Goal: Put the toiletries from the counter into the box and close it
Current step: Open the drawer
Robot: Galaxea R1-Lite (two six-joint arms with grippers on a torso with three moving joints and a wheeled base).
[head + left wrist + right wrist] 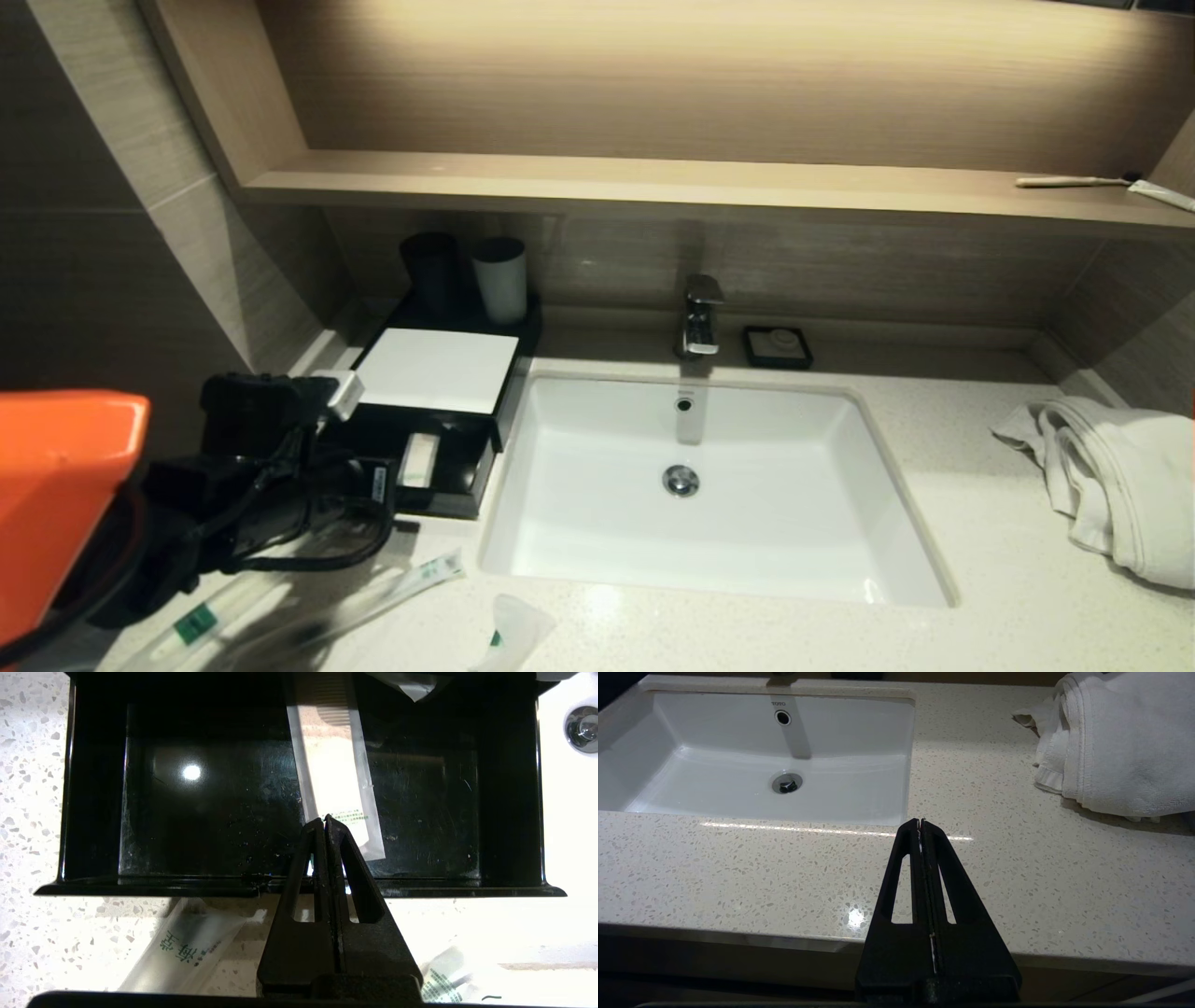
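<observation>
The black box with a white top [439,369] stands on the counter left of the sink, and its drawer [462,485] is pulled open. My left gripper [378,481] hovers over the drawer's front. In the left wrist view it [324,818] is shut and empty, in front of the near end of a white toiletry packet [334,774] that lies in the drawer [140,886]. More packets lie on the counter in front of the box: a long toothbrush packet [415,579], another [201,621] and a crumpled one [509,635]. My right gripper [921,821] is shut and empty, parked over the counter's front edge.
The white sink [747,560] lies right of the box, with the tap [700,317] and a black soap dish [777,346] behind it. Two cups [499,278] stand behind the box. A white towel [1116,485] lies at the right. A toothbrush [1074,181] lies on the shelf.
</observation>
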